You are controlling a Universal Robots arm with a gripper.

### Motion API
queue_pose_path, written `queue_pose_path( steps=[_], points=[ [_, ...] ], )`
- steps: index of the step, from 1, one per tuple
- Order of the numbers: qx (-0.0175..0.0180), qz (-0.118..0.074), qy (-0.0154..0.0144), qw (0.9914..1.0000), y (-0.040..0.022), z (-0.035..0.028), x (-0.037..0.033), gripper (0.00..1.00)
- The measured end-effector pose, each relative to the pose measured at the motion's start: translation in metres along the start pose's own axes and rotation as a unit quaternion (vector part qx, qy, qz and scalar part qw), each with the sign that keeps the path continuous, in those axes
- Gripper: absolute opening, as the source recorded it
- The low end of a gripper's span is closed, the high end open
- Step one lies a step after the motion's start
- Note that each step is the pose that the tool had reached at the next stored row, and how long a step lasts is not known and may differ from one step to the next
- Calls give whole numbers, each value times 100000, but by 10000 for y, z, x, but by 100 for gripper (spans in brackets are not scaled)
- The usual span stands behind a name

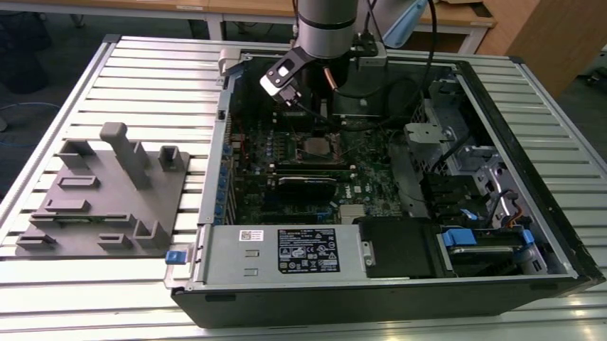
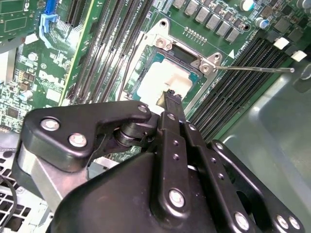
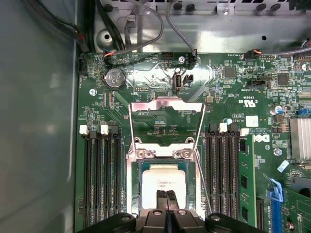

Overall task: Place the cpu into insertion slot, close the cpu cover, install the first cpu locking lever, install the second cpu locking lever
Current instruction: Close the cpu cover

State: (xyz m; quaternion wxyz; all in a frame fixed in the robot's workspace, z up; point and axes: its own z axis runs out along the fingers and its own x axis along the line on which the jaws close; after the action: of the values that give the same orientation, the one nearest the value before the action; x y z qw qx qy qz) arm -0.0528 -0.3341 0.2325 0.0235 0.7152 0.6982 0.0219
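The cpu (image 3: pixel 165 177) lies flat inside the slot (image 3: pixel 132 180), its pale face square to the metal rim, so it looks seated rather than carried. The gripper (image 3: pixel 166 194) hangs directly over it. Its two fingers (image 3: pixel 162 198) are pressed together with only a hairline between them and nothing is clamped there. Whether the tips touch the chip cannot be told. In the second wrist view the gripper (image 2: pixel 171 97) stands over the cpu's (image 2: pixel 165 80) near edge, which fits a tool that has finished setting the part down.

The cover (image 3: pixel 165 104) is folded back off the slot toward the coin cell (image 3: pixel 115 77), with bare board showing through its window. That leaves the socket open from above, which is likely why the chip could go in. Neither lever appears latched. One lever (image 2: pixel 252 69) sticks out straight over the memory sockets, and the other lever (image 2: pixel 127 68) bows along the opposite side of the slot (image 2: pixel 146 48). With both free, nothing pins the cover.

By count there are one cpu, one slot, one cover, two levers, one gripper with two fingers and one coin cell. In the exterior view the slot (image 1: pixel 316 147) sits mid-board inside one open case (image 1: pixel 379 302), on a slatted table (image 1: pixel 152 78) beside one grey fixture (image 1: pixel 104 192).
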Motion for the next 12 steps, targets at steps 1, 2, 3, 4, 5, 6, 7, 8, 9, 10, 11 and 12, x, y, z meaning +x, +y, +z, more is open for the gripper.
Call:
queue_pose_path(
  steps=[1,2,3,4,5,6,7,8,9,10,11,12],
  points=[
    [-1,3,1,100000,1,-12,0,10],
    [-2,3,4,100000,2,-25,0,10],
    [-4,2,3,100000,2,-38,0,10],
    [-2,5,3,100000,3,-48,0,10],
    [0,3,-1,100000,4,-59,0,10],
    [1,3,-1,100000,4,-70,0,10],
    [-3,3,-1,100000,5,-81,0,10],
    [2,3,-6,100000,6,-92,0,10],
    [1,-2,-15,100000,6,-99,0,10],
    [0,-2,-18,100000,7,-106,0,10],
    [0,0,-18,100000,7,-117,0,10],
    [-2,2,-19,100000,8,-129,0,10]
  ],
)
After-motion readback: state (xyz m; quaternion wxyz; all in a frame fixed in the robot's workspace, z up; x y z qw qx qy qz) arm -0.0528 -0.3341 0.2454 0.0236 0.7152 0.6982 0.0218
